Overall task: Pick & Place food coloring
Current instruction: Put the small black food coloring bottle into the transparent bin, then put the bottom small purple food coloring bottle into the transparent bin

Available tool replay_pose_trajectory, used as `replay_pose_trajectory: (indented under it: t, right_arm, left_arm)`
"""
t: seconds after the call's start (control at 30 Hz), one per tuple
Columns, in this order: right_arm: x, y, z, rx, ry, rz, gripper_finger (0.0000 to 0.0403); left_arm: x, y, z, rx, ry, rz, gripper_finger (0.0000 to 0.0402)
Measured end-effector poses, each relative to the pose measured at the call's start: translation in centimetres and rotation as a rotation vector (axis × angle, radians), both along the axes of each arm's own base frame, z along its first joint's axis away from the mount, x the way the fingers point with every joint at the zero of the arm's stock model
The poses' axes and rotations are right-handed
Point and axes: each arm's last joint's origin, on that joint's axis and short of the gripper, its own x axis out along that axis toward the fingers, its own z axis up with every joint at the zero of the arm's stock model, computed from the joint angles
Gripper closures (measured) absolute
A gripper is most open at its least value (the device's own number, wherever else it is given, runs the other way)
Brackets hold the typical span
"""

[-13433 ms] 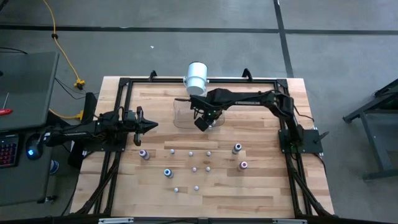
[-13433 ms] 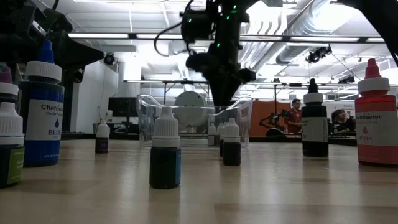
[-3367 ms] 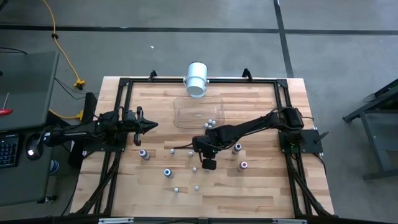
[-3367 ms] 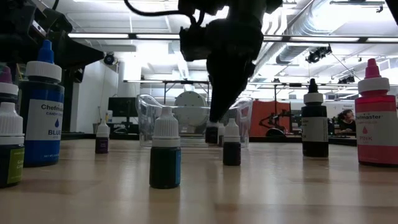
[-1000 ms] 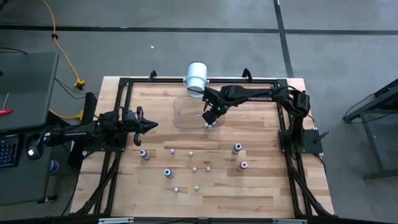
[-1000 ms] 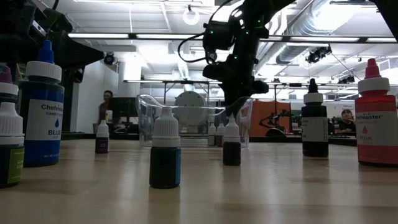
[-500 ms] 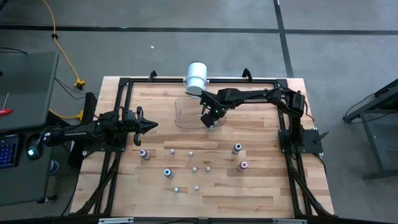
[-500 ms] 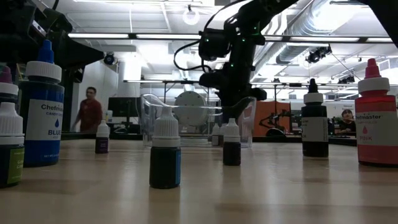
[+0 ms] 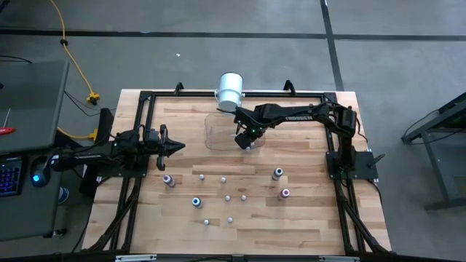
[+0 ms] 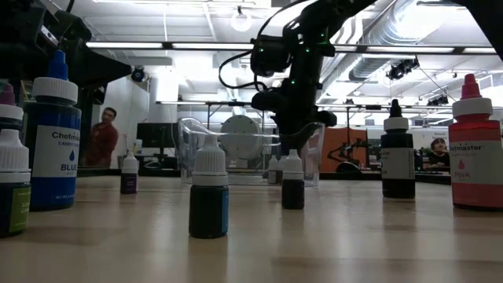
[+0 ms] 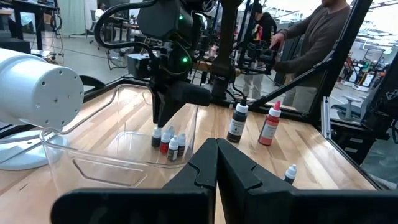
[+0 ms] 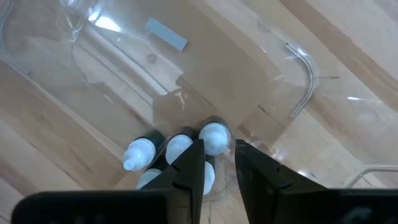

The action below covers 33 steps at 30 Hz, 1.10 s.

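Note:
Several small white-capped food coloring bottles [image 12: 180,144] stand upright in a cluster on the floor of a clear plastic tub [image 9: 212,129] at the far middle of the table. My right gripper [image 12: 217,152] points down into the tub with a gap between its fingers. One fingertip stands on either side of one bottle's white cap [image 12: 214,137]. Seen from the left wrist, that gripper [image 11: 163,118] stands just over several bottles [image 11: 166,140]. More bottles [image 9: 227,197] stand loose on the table. My left gripper [image 9: 178,146] waits shut and level at the table's left.
A big white cylinder [image 9: 230,90] lies at the far edge, touching the tub. Larger bottles stand on the table: purple [image 9: 168,180], blue [image 9: 196,201], dark [image 9: 277,173] and pink [image 9: 285,193]. People move in the room beyond the table [image 10: 102,137].
My right gripper has sunk a little into the tub and shifted slightly, then held still. A person in the room behind has walked across.

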Motion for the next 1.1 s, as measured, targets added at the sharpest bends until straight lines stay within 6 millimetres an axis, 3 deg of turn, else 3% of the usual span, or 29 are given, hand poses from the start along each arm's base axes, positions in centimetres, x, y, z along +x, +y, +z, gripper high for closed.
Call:
replay_pose_trajectory:
  t: [0.3, 0.5, 0.83, 1.1]
  right_arm:
    - [0.0, 0.0, 0.1, 0.011, -0.004, 0.003, 0.0319]
    - [0.3, -0.2, 1.3, -0.013, 0.019, 0.009, 0.0318]
    - [0.9, -0.1, 6.0, -0.075, 0.035, 0.08, 0.0318]
    - [2.1, 3.2, 11.6, -0.135, -0.049, 0.292, 0.0318]
  left_arm:
    - [0.0, 0.0, 0.0, 0.0, 0.0, 0.0, 0.0401]
    - [0.0, 0.0, 0.0, 0.0, 0.0, 0.0, 0.0401]
    - [0.0, 0.0, 0.0, 0.0, 0.0, 0.0, 0.0401]
    - [0.0, 0.0, 0.0, 0.0, 0.0, 0.0, 0.0401]
